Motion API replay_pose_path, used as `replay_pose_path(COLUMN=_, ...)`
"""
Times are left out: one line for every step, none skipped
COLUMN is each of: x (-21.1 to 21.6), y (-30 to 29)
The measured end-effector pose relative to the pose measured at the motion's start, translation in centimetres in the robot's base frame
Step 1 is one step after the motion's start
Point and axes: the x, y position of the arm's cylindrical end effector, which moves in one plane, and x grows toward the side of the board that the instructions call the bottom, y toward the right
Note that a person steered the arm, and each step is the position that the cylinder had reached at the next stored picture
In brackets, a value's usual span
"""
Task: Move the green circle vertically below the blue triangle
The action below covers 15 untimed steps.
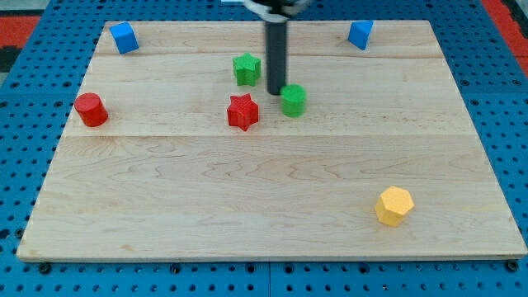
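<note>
My tip (276, 91) touches the green circle (294, 100) at its 10 o'clock; blue triangle (360, 35) lies at the circle's 1 o'clock. No fingers fitted; no legible markings.

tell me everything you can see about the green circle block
The green circle is a small, squat round block, bright green and evenly coloured, with a flat top, standing upright on the wooden board slightly above the middle. My tip sits right against its left edge, apparently touching it. The red star lies apart to its left and the green star up-left. The blue triangle is far up-right.
</note>
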Motion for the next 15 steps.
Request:
replay_pose_path(x=5.0, y=4.4)
replay_pose_path(x=5.6, y=-1.1)
replay_pose_path(x=9.8, y=-1.8)
replay_pose_path(x=9.5, y=3.4)
replay_pose_path(x=7.7, y=8.4)
replay_pose_path(x=6.5, y=9.5)
replay_pose_path(x=7.3, y=6.3)
replay_pose_path(x=8.3, y=3.1)
replay_pose_path(x=8.3, y=6.6)
replay_pose_path(x=8.3, y=10.0)
replay_pose_path(x=9.3, y=9.1)
replay_pose_path(x=9.8, y=7.9)
replay_pose_path(x=9.9, y=10.6)
replay_pose_path(x=9.9, y=19.9)
replay_pose_path(x=12.6, y=23.9)
